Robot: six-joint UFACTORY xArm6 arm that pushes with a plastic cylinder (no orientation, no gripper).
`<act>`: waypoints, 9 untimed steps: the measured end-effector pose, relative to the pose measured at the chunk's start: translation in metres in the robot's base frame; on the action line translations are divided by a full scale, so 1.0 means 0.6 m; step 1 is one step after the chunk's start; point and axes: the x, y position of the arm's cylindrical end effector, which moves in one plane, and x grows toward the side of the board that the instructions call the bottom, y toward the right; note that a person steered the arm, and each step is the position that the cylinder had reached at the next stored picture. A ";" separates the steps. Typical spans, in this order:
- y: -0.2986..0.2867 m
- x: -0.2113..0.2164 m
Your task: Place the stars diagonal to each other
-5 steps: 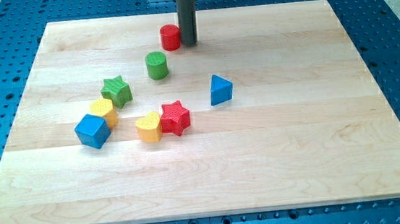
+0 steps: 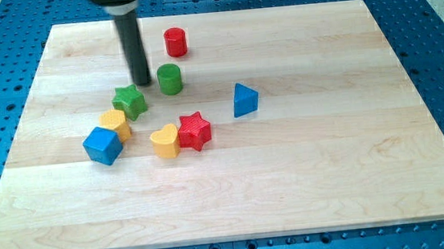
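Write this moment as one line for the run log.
my tip: just above green star, left of green cylinder | red star: touching yellow heart | stars: apart, untouched

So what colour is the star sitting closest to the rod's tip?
Green: the green star, just below my tip, in the camera view.

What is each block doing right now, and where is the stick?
my tip: just above green star, left of green cylinder
green star block: flat, beside yellow block
red star block: touching yellow heart block
green cylinder: upright
red cylinder: upright, alone
blue cube: beside yellow block
blue triangle block: alone
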 end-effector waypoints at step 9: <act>0.243 0.203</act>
